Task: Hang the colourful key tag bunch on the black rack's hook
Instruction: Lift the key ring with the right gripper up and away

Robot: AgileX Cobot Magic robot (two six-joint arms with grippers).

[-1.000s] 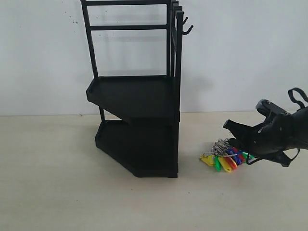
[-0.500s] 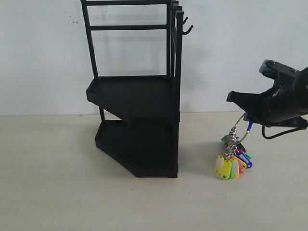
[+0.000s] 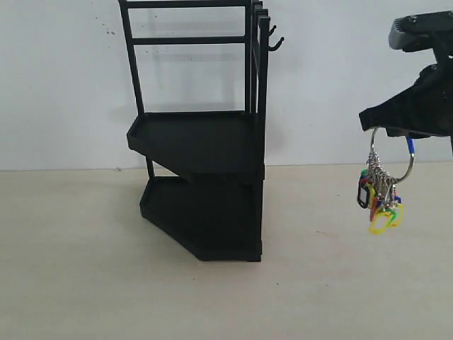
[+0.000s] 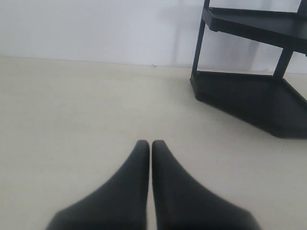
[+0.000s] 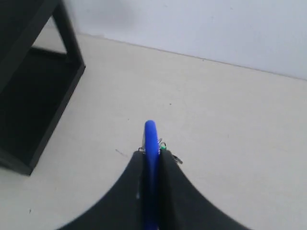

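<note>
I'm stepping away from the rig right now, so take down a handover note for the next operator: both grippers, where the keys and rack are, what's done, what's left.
Right gripper: shut on the key tag bunch, pinching its blue loop. The tags hang in the air, clear of the table.
Left gripper: shut, holding nothing, well above the table, away from the rack.
Rack: upright; the hook near its top is bare.
Done: the bunch is picked up.
Left: carry it up and across to the hook, slip the loop over it, and release.
</note>
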